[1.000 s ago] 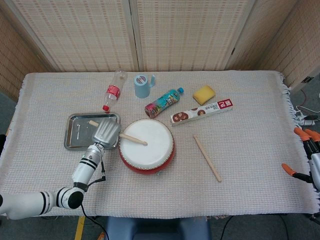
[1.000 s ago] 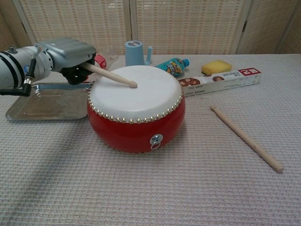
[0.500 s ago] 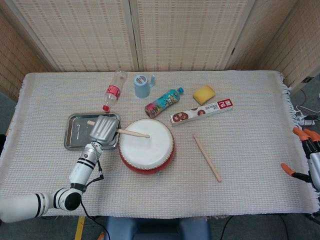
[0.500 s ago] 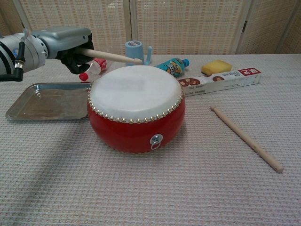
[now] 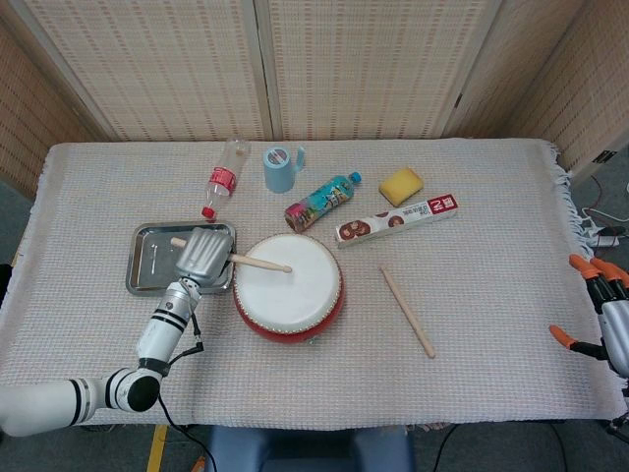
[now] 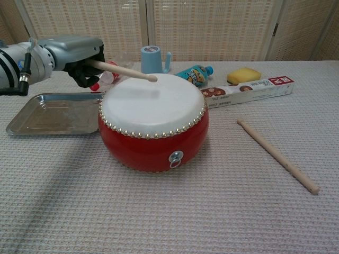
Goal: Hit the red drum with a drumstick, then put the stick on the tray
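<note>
Lifted since a second ago, left hand [image 6: 79, 55] fingers clamp the pale wooden drumstick [image 6: 124, 70] above the round red drum [image 6: 153, 124]; the flat metal tray [image 6: 50, 114] awaits.

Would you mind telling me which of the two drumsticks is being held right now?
The drumstick over the red drum, gripped by the left robot hand. The other drumstick lies untouched on the cloth, right of the drum.

My left hand [image 5: 203, 256] is silver-grey, gripping a pale wooden drumstick [image 5: 257, 263]; the drum [image 6: 153, 119] has red sides, a white skin and a row of brass studs; the tray [image 5: 147, 258] is shiny steel; I see a light-blue cup [image 5: 279, 167], a yellow sponge [image 5: 400, 184], and orange tips on my right hand [image 5: 606, 305].
</note>
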Robot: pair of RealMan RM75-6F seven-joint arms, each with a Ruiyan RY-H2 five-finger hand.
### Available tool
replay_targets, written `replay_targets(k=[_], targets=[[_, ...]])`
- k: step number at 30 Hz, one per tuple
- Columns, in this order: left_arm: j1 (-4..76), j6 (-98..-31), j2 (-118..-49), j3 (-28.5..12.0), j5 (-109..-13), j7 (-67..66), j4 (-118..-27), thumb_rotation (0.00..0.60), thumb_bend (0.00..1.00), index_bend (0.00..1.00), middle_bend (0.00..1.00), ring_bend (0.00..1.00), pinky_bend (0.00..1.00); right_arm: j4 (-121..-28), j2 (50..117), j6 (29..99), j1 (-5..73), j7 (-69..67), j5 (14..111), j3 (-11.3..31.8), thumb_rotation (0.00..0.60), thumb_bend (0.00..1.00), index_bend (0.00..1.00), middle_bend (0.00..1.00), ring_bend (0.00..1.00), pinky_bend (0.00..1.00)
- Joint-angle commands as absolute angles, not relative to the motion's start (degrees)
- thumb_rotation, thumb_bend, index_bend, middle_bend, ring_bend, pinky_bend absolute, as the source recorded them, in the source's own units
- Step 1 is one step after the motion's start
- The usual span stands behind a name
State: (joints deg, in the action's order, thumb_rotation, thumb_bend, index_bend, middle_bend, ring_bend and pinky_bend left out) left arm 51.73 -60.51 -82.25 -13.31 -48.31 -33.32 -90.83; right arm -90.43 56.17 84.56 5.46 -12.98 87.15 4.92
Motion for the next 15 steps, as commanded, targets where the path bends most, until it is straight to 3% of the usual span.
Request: replay_targets(k=[1,11,15], targets=[[50.95,-61.01,-80.24,-14.96,-48.82,-30.99,-92.83,0.600,0.71,1.00,1.00,1.00,1.00,-90.71,56.17,84.33,5.66,-12.59,87.26,4.69,0.600,0.16,0.01,0.14,0.00,0.11],[52.77,-59.26,-87.38,-9.61,-47.61,-38.23,-85.11,0.600,0.71,1.00,1.00,1.00,1.00,-89.31,58.86,83.42,5.17,-12.07,86.96,3.39,0.600,0.16,0.01,0.12,0.00,0.02],[52.39,-61.21,-88.22,-10.19,-48.05,-38.22,-84.72,0.600,0.71,1.00,1.00,1.00,1.00,-89.09,58.96,84.39,4.89,-12.14,87.32,3.50,0.600,0.16,0.00,0.12,0.00,0.02]])
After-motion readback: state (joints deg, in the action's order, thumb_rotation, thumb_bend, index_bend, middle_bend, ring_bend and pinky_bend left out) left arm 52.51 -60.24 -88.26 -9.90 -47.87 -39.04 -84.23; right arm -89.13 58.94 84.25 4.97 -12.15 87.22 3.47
